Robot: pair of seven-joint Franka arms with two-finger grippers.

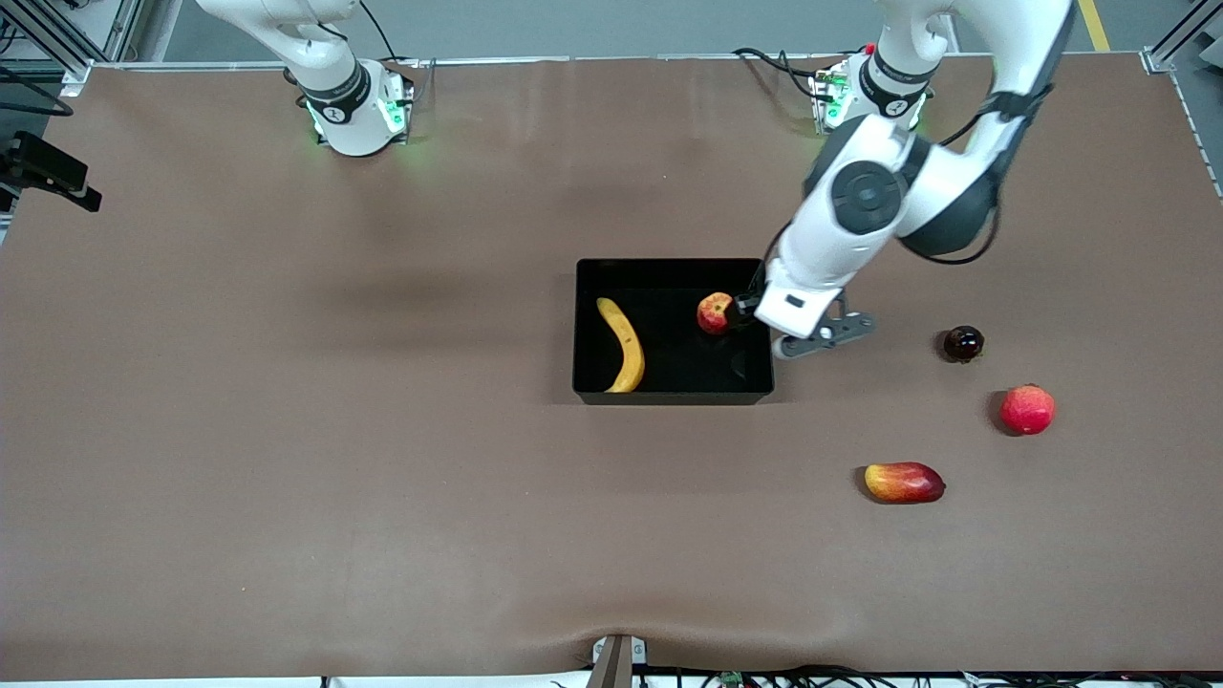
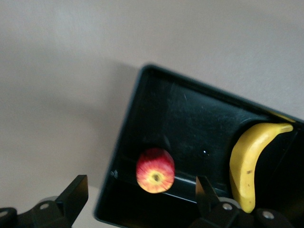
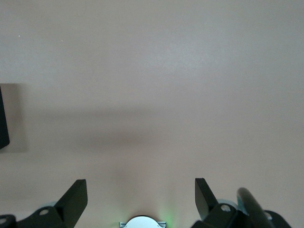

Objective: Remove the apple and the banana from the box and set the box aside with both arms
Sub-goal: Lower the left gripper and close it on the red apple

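The black box [image 1: 669, 266] stands mid-table. The yellow banana [image 1: 623, 346] lies in it along the wall toward the right arm's end. The red-and-yellow apple [image 1: 714, 312] is in the box by the wall toward the left arm's end. My left gripper [image 1: 740, 313] hangs over that wall, open, with the apple free between and below its fingers. The left wrist view shows the apple [image 2: 155, 170], the banana [image 2: 247, 164], the box wall [image 2: 124, 147] and my left gripper [image 2: 141, 184]. My right gripper [image 3: 140, 184] is open and empty over bare table near its base; the front view shows it at the left edge.
Toward the left arm's end lie a dark round fruit [image 1: 962, 343], a larger red round fruit [image 1: 1027, 409] and an oblong red-yellow mango [image 1: 904, 483], all nearer the front camera than the box's middle.
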